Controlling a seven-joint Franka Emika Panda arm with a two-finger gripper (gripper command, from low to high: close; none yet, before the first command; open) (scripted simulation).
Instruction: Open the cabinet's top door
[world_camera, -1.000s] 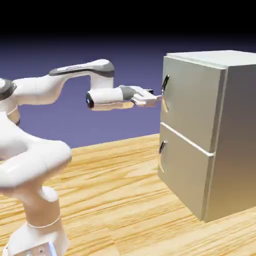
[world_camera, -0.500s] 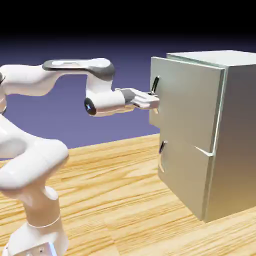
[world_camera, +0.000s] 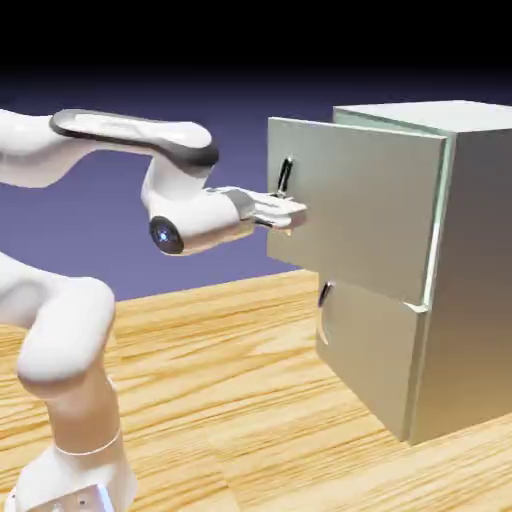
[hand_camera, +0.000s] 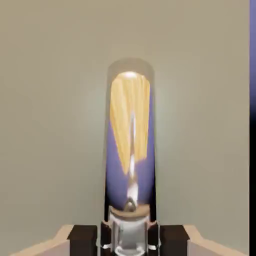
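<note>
A plain blue-violet backdrop (world_camera: 240, 265), turning black toward the top, fills the far side of the scene. In front of it spreads the wood-grained counter (world_camera: 200, 390), pale yellow with brown streaks, running from the near left to beneath the cabinet (world_camera: 475, 250). The cabinet stands upright at the exterior view's right, tall, boxy and silver-grey, its front turned toward the left. From the near left the white arm (world_camera: 70, 320) rises, bends back at its elbow beyond the picture's left edge, and reaches right at the height of the upper front. The top door (world_camera: 360, 200), the larger of the two panels, stands partly open: its handle side is swung out to the left, away from the body, while its right side stays close to the cabinet's front corner. Below it, the shorter lower door (world_camera: 370, 345) lies closed against the body. The fingers (hand_camera: 82, 240) are drawn in close together at the top door's outer side, with the shiny, curved top handle (hand_camera: 131, 235) held between their dark tips. The surface of that handle mirrors wood grain and violet. The small, dark lower handle (world_camera: 325, 293) sits upright near the lower door's left edge, apart from the fingers.
</note>
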